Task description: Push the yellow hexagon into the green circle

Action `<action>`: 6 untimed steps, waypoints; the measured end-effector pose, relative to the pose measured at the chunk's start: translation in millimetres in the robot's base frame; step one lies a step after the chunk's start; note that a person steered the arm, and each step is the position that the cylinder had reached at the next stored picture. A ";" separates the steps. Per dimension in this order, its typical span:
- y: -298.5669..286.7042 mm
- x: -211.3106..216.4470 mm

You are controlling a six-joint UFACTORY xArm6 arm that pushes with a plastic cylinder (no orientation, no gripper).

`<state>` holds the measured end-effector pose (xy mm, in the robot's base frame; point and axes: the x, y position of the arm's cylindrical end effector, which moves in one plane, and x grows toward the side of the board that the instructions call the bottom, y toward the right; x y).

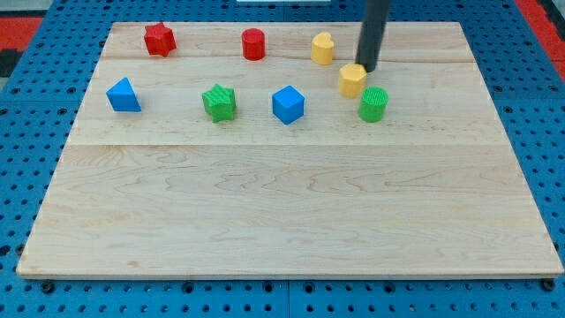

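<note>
The yellow hexagon (352, 79) lies right of the board's upper middle. The green circle (373, 104) sits just below and to the right of it, very close, perhaps touching. My tip (366, 68) is at the hexagon's upper right edge, touching or nearly touching it, with the dark rod rising to the view's top.
A second yellow block (322, 48) lies up and left of the hexagon. A red cylinder (253, 44) and a red star (160, 39) lie along the top. A blue cube (288, 104), a green star (219, 102) and a blue triangle (124, 95) lie in a row to the left.
</note>
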<state>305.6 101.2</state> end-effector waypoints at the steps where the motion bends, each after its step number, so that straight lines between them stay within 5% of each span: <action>1: -9.5 19.5; 3: -75.2 27.9; 6: -16.2 61.1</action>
